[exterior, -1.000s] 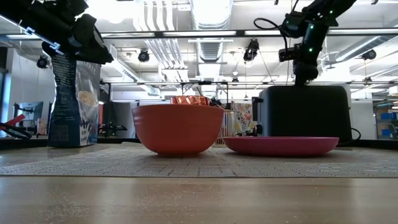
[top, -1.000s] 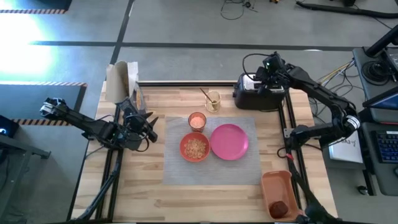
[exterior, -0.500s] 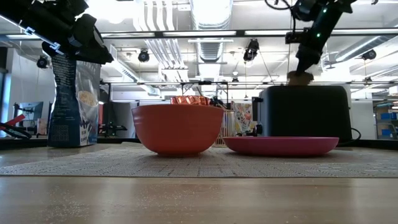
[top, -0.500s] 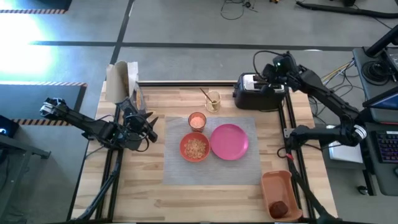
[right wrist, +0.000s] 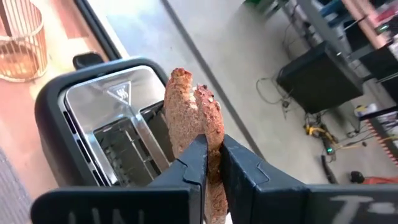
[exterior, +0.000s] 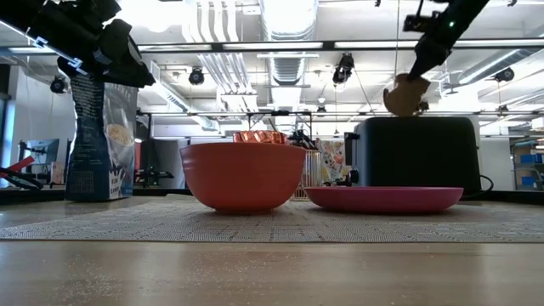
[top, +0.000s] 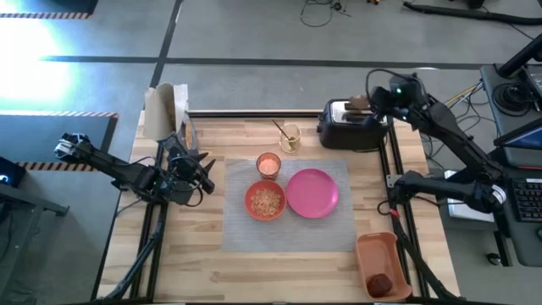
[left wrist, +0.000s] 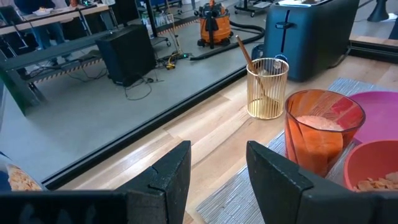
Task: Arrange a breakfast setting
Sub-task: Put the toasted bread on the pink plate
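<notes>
On your light wooden table a grey woven mat carries the round pink plate, orange-red bowl of cereal and small orange cup. Your right gripper has its 2 fingers clamped on the brown toast slice, held just above the black-and-silver toaster. Your left gripper waits at the table's left edge, fingers apart and empty.

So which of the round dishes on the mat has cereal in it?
The orange-red bowl, at the mat's left. It has pale flakes inside. The pink plate beside it is bare, and the small orange cup behind holds something smooth instead.
</notes>
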